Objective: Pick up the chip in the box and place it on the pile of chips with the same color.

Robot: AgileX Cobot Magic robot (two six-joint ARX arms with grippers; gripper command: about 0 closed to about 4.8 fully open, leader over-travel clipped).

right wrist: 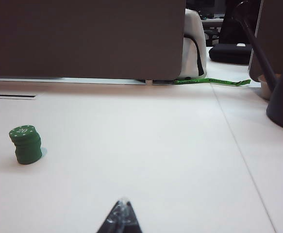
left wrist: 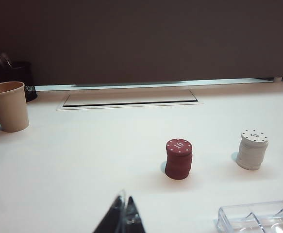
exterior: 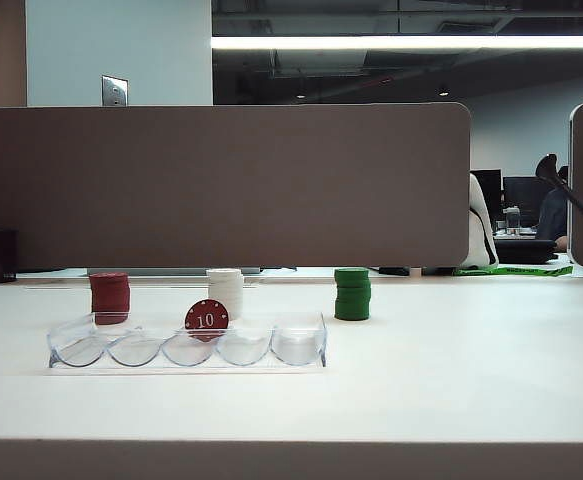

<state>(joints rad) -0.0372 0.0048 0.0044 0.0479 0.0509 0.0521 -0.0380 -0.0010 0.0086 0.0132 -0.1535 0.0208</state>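
We see a wide white table (exterior: 451, 370), matte & mostly bare, w/ a grey-brown partition (exterior: 221, 185) standing along its far edge. Behind the partition: dim office, a long ceiling light strip (exterior: 411, 42), a pale wall w/ a metal plate (exterior: 114, 91) on it, monitors far right. A black lamp arm (exterior: 571, 200) slants in at the right edge.

On the table, the box (exterior: 186, 347), clear w/ scalloped slots, lies left of centre near the front. The chip (exterior: 206, 319), dark red w/ a white "10", stands on edge in the box's middle slot. Behind the box's left end sits the pile of chips (exterior: 109, 297), dark red. A white stack (exterior: 225, 292) stands behind the chip, a green stack (exterior: 352, 293) stands apart to the right of the box.

Left wrist view: a paper cup (left wrist: 8, 106) & a dark pen holder (left wrist: 15, 77) near the partition, a thin cable slot (left wrist: 130, 99) cut in the tabletop.

Left gripper (left wrist: 123, 218) hangs above the table near the box end, well short of the pile; its tips are pressed together, holding nothing. Right gripper (right wrist: 120, 218) hovers over bare table, green stack off to one side; its tips also meet at a point, nothing between them. Neither arm shows in the exterior view
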